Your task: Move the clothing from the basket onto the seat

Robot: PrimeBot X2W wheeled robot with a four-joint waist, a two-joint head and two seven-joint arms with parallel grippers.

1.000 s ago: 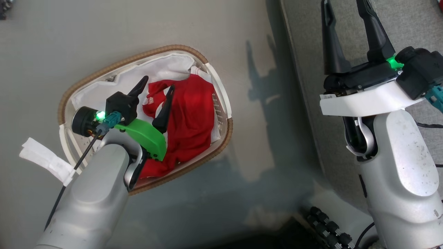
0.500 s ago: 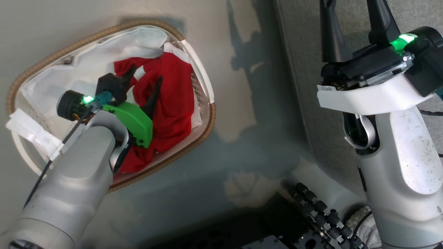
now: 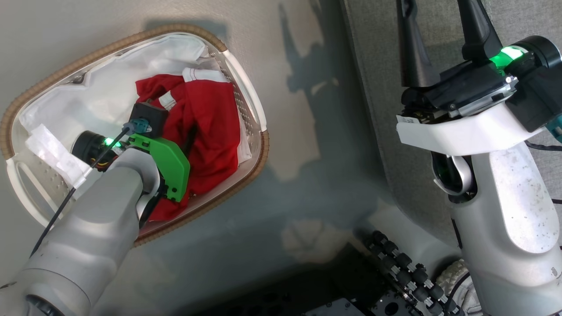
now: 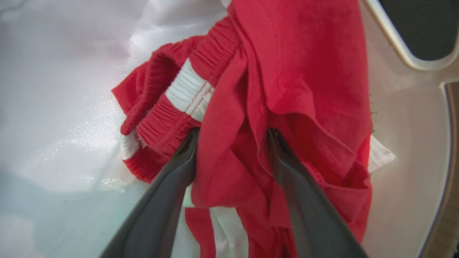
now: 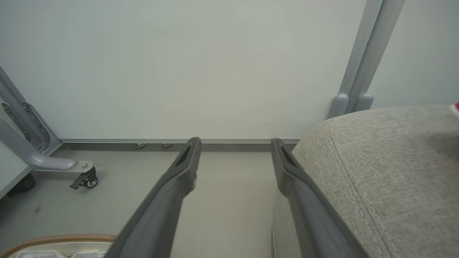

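The basket (image 3: 260, 154) stands on the floor at the left, with a brown rim and a white liner (image 3: 88, 96). Red clothing (image 3: 206, 127) with white trim lies bunched in its right half. My left gripper (image 3: 175, 125) reaches down into the pile, its fingers largely buried. In the left wrist view the left gripper (image 4: 233, 134) is open, its fingers (image 4: 179, 172) astride a fold of the clothing (image 4: 304, 64), near the elastic waistband. My right gripper (image 3: 439, 17) hangs open and empty over the edge of the grey seat (image 3: 377, 87), as the right wrist view confirms (image 5: 235, 141).
The seat (image 5: 376, 172) has a rounded, stitched edge close to the right fingers. A pale wall panel on a castered frame (image 5: 84, 181) stands beyond. My own base with black rollers (image 3: 404, 272) sits at the bottom. Bare floor (image 3: 307, 131) separates basket and seat.
The head camera has shifted. My left gripper has sunk deeper into the basket, so its fingers now press into the red fabric. The right gripper stays open over the seat edge.
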